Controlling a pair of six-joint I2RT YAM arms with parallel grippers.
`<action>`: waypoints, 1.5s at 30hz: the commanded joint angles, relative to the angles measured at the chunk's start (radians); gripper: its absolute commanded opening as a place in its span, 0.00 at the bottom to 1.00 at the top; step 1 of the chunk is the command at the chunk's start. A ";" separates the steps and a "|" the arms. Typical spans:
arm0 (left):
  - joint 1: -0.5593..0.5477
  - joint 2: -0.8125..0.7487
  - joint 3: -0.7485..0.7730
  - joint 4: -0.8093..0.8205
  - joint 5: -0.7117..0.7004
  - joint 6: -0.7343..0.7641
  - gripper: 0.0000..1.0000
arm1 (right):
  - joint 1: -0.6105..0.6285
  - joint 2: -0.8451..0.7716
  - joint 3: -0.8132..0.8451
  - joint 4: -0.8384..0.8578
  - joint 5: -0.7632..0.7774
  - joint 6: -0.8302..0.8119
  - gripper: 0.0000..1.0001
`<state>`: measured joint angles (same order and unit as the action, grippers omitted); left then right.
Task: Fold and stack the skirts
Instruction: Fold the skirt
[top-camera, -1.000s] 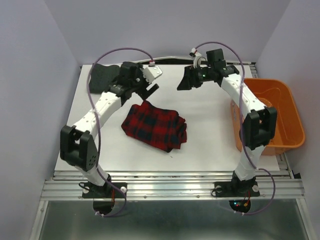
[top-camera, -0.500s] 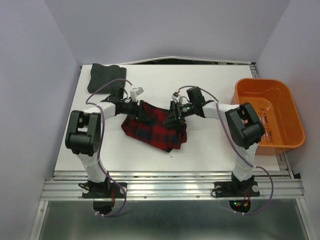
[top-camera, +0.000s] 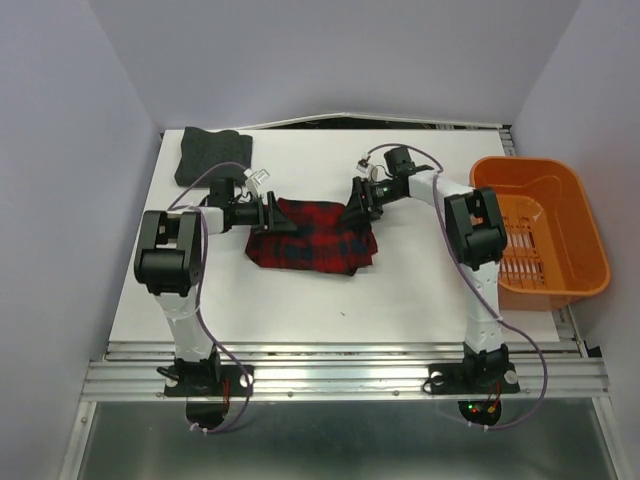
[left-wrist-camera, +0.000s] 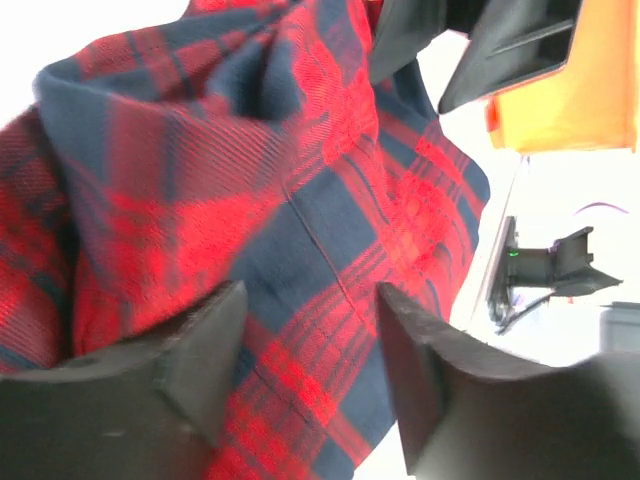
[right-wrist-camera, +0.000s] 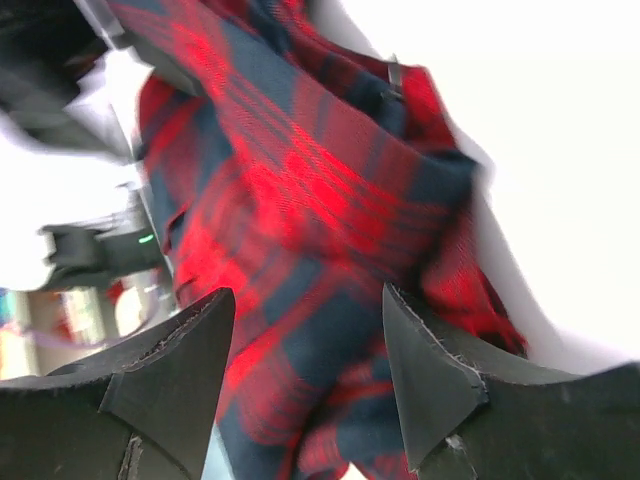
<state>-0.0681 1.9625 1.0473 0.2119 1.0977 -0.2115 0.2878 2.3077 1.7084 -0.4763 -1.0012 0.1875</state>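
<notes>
As seen from above, finds plaid skirt (top-camera: 310, 238) mid-counter (top-camera: 400, 290), with left fingers (top-camera: 267, 213) and right fingers (top-camera: 358, 200) open over it. Places grey skirt (top-camera: 212, 157) compact at far-left corner, well apart, and basket (top-camera: 560, 293) at right edge. Leaves bare room in front and behind for laying flat.

From left wrist, shows fingers wide open, plaid lying beyond the gap, not nipped.

From right wrist, shows much the same, though blurred: wide gap, fold not pinched.

Looks soft, light, limp; likely sags and creases wherever unsupported. Best taken at corners or along hem and kept taut. Calls for care near basket rim.
</notes>
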 joint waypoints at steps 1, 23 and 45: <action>0.008 -0.239 -0.020 -0.097 -0.119 0.144 0.83 | 0.010 -0.108 0.033 -0.076 0.113 -0.053 0.66; 0.217 -0.823 -0.134 -0.427 -0.688 0.043 0.75 | 0.490 -0.146 0.263 -0.075 0.855 -0.043 0.78; 0.249 -0.278 -0.266 -0.157 -0.314 0.009 0.90 | 0.511 -0.071 0.434 -0.059 1.048 0.118 0.89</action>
<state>0.2047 1.6897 0.8406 0.0177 0.7601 -0.2108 0.7700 2.1857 2.0487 -0.5354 -0.0666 0.2451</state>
